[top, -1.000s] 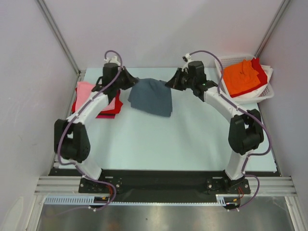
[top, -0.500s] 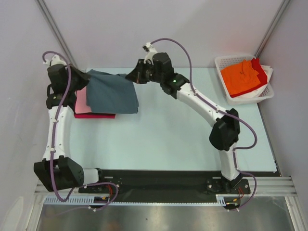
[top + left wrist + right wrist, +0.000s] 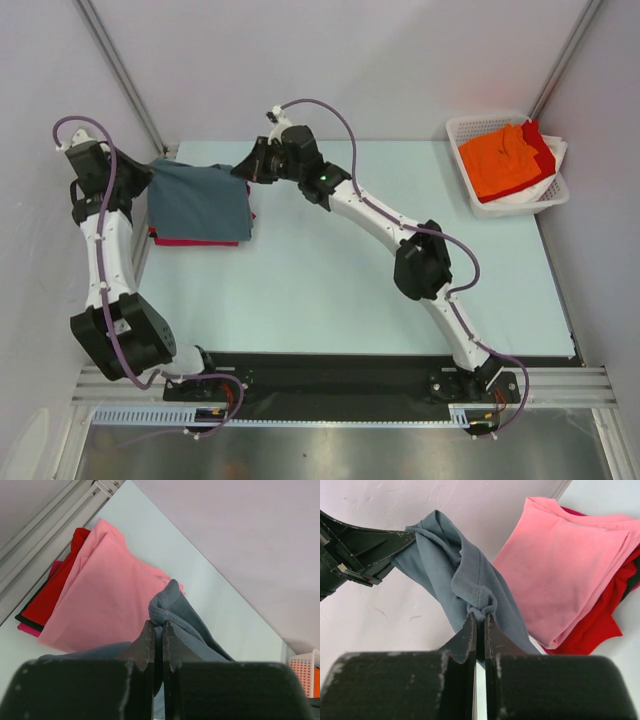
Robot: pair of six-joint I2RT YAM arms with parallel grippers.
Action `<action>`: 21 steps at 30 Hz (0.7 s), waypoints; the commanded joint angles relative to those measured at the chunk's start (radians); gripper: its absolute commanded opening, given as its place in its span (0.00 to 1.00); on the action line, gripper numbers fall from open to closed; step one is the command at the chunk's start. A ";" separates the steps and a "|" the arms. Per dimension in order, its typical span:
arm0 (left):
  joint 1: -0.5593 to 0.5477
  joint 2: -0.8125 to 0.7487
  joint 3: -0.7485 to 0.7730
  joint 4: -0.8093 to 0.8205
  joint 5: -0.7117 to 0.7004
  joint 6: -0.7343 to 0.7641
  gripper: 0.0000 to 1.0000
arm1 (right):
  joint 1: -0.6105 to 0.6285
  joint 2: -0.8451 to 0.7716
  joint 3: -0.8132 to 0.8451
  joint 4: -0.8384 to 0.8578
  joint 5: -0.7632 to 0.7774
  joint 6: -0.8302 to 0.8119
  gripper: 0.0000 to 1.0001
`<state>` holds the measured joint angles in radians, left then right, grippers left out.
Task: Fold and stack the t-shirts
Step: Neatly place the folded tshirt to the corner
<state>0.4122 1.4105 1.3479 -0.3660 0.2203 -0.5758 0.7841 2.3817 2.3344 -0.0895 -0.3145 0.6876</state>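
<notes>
Both arms had swung left since the earlier frame. They carried the blue-grey t-shirt from the far middle of the table to over the folded stack at the far left. It hung above the pink t-shirt. The left gripper and the right gripper each pinched its far edge, jaws closed on cloth. Lowering and letting go seemed the next step.

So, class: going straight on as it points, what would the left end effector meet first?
The grey tee the left end effector grips; beyond that, probably the pink tee, though depth is unclear.
</notes>
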 commanded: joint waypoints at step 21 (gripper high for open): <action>0.057 0.326 0.246 0.188 0.028 -0.064 0.00 | 0.014 0.240 0.203 0.352 0.161 0.168 0.00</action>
<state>0.4473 1.7023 1.5085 -0.2962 0.2573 -0.6090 0.8021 2.5828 2.4622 0.1635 -0.2016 0.8211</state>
